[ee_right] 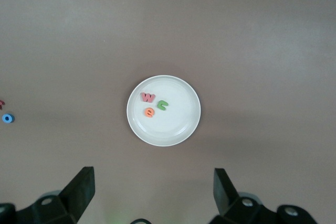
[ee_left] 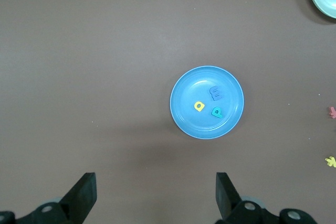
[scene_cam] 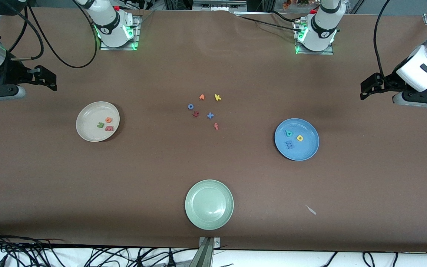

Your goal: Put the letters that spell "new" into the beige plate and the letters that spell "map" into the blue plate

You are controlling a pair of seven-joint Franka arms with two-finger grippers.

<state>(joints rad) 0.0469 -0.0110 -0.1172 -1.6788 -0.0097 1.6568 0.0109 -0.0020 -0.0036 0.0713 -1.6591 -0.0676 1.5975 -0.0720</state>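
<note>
Left gripper (ee_left: 152,195) and right gripper (ee_right: 152,192) hang wide open, empty; beige plate (scene_cam: 85,129) holds n, e, w, blue plate (scene_cam: 308,148) holds m, a, p: task looks done

— What is held in each plate?
— The n (scene_cam: 100,125), e (scene_cam: 108,119) and w (scene_cam: 109,128) are found in the plate (scene_cam: 87,115) toward the right arm's end; the m (scene_cam: 290,145), a (scene_cam: 300,138) and p (scene_cam: 288,133) in the plate (scene_cam: 308,152) toward the left arm's end.
— And between them?
— Six loose letters (scene_cam: 204,110) are scattered mid-table; a third plate (scene_cam: 209,204) is set nearer the front camera.
</note>
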